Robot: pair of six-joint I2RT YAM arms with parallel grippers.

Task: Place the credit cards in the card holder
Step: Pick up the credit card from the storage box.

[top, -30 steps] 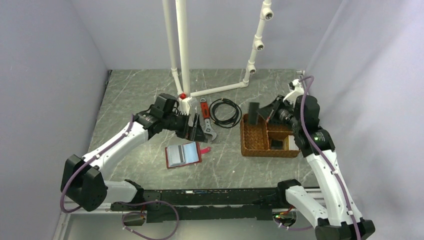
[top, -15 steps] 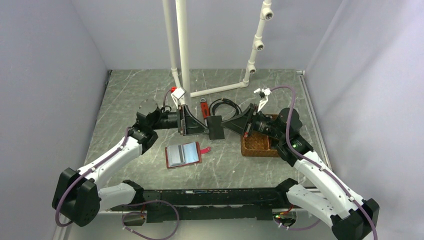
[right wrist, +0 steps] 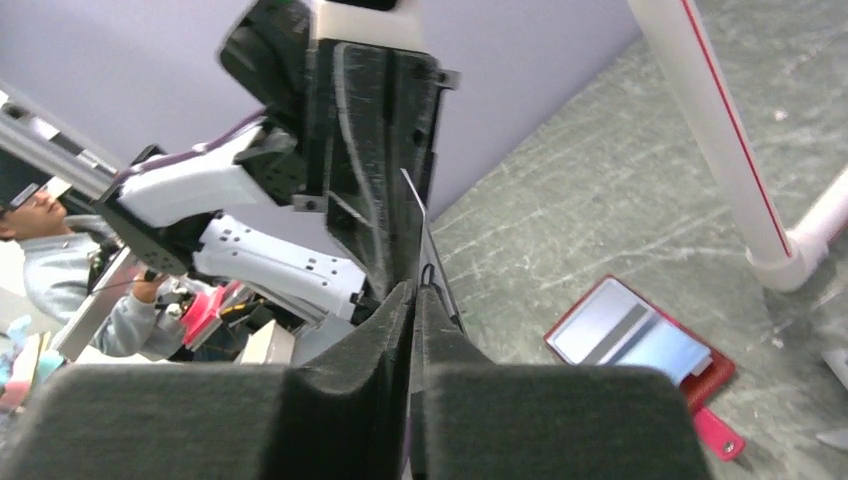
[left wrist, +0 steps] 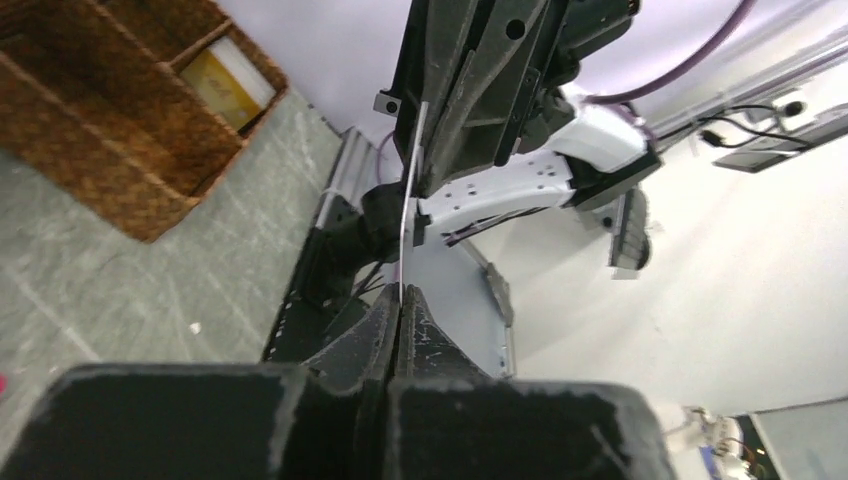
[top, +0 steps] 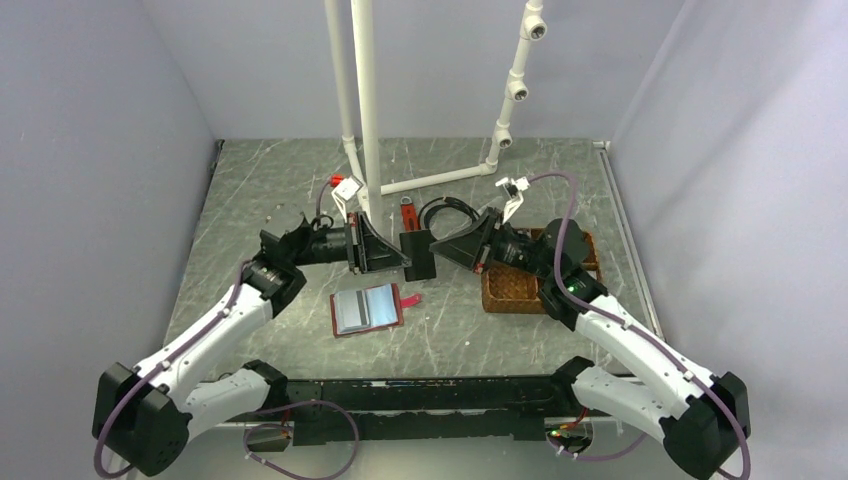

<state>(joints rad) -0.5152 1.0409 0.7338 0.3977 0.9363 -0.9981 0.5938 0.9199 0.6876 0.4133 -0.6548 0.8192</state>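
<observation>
A dark credit card [top: 421,257] hangs above the table between my two grippers. My left gripper [top: 406,262] is shut on its left edge. From the right, my right gripper [top: 434,248] has its pads close on either side of the opposite edge. The left wrist view shows the credit card [left wrist: 405,215] edge-on, running up from the left gripper [left wrist: 400,298]. Seen from the right wrist, the credit card [right wrist: 419,218] is a thin strip entering the right gripper [right wrist: 413,292]. The red card holder [top: 366,310] lies open on the table below, a pale card with a grey stripe inside it [right wrist: 640,345].
A brown woven tray [top: 512,290] stands at the right behind my right arm, and shows as the woven tray [left wrist: 110,150] in the left wrist view. A red-handled wrench [top: 408,214] and a black cable coil [top: 450,222] lie behind the grippers. White pipes [top: 366,100] rise at the back.
The right arm has carried the dark card from the tray to the middle. The left gripper turned to meet it and shut on the card's left edge.
</observation>
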